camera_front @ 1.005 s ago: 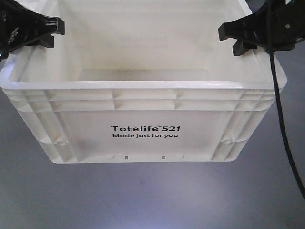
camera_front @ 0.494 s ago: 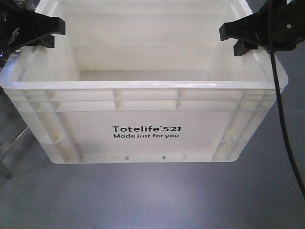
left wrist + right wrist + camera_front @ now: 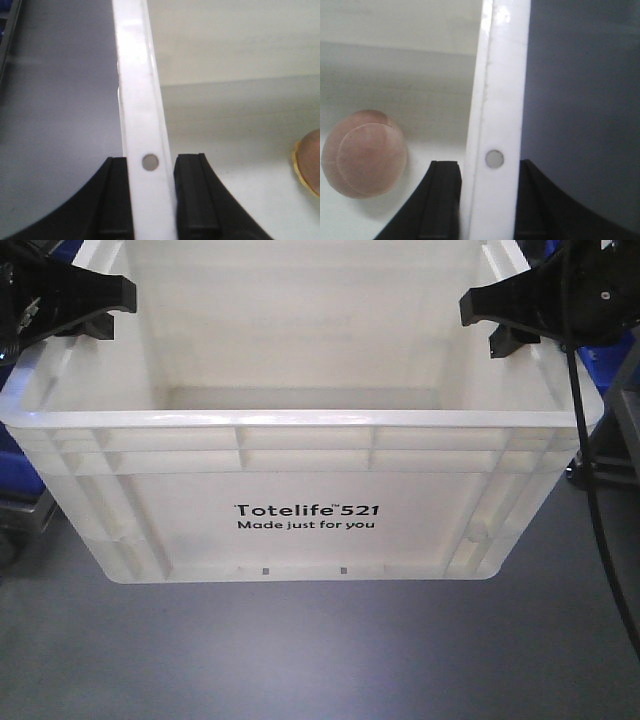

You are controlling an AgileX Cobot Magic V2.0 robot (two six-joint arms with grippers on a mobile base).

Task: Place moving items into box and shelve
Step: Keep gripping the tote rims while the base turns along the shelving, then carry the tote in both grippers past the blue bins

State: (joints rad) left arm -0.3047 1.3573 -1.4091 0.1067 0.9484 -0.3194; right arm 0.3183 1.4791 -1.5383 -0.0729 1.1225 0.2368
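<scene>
Now I have the large white plastic crate (image 3: pixel 300 455) slung between left gripper (image 3: pixel 150 162) and right gripper (image 3: pixel 489 167), each clamping an opposite side rim.

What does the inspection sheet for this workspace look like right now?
Surface: grey floor below the white crate.
Job's things: white crate open-topped; pinkish-tan ball on its bottom; other ball not identified.
Clutter: nothing seen.
Grippers: left gripper and right gripper each clamp a side rim, one finger inside, one outside.
Cables: black cable hangs past the crate's right corner.
Surroundings: blue bins at the front view's edges.
</scene>
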